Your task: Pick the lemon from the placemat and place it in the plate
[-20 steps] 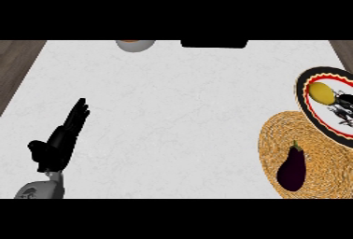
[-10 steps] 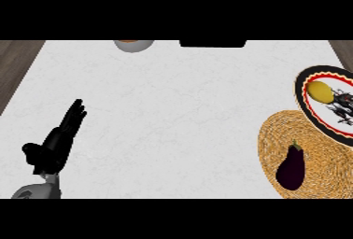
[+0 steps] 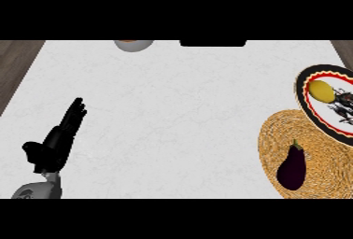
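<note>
Item: small yellow oval lemon (image 3: pixel 321 90). Location: lying in the upper part of the round white plate with a red-and-black rim and dark central motif (image 3: pixel 307 111), near the right edge of the view; it touches the plate's face and sits just beside the dark motif. It is not on the placemat. Judged from this, the placing step looks done.

Handling, as a judgement: light, firm-skinned, rounded and liable to roll on a smooth plate; the rind is waxy and could slip. Not fragile. Best taken across its short middle, fingers on one side and thumb opposite, rather than by the tapered ends.

Adjacent: round woven straw-coloured placemat (image 3: pixel 324 154), partly under the plate's lower rim. On it lies a dark purple eggplant with a green stem (image 3: pixel 292 167), well apart from the lemon.

Support: white marbled surface (image 3: pixel 179 116), with dark wood showing at both sides.

Far edge: a grey bowl-like vessel (image 3: pixel 133 44) and a black object (image 3: pixel 212 43), both cut off by the view.

Left hand (image 3: pixel 59 140): low at the left, fingers straight and together, pointing up the view, holding nothing, resting.

Right hand: not shown.
</note>
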Controlling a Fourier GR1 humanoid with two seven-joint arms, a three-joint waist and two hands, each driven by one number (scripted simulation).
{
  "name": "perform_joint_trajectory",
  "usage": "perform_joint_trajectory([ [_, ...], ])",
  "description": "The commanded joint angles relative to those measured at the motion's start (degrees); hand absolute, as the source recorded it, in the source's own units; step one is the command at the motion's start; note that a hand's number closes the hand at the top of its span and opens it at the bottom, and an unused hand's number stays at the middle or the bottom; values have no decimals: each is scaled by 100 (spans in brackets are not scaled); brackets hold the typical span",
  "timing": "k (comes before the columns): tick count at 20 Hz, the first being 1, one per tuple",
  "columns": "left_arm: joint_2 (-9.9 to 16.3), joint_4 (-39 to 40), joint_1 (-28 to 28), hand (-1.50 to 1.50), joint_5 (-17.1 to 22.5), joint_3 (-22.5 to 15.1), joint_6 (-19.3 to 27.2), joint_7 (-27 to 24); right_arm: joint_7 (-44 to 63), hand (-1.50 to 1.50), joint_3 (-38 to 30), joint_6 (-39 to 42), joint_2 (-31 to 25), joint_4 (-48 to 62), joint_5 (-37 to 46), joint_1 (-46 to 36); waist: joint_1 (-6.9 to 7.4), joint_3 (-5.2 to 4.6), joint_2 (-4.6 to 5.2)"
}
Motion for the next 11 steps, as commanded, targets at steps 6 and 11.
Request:
perform_joint_trajectory([
  [6, -26, -12, 35, 0, 17, -34, -67, -33, -525, -150, 87, 398, -67, -119, 83, 502, 92, 20, 3],
  [11, -54, 78, -85, 0, -8, -6, 14, 35, -941, -150, 99, 192, 130, -194, 103, 828, 14, 24, 4],
])
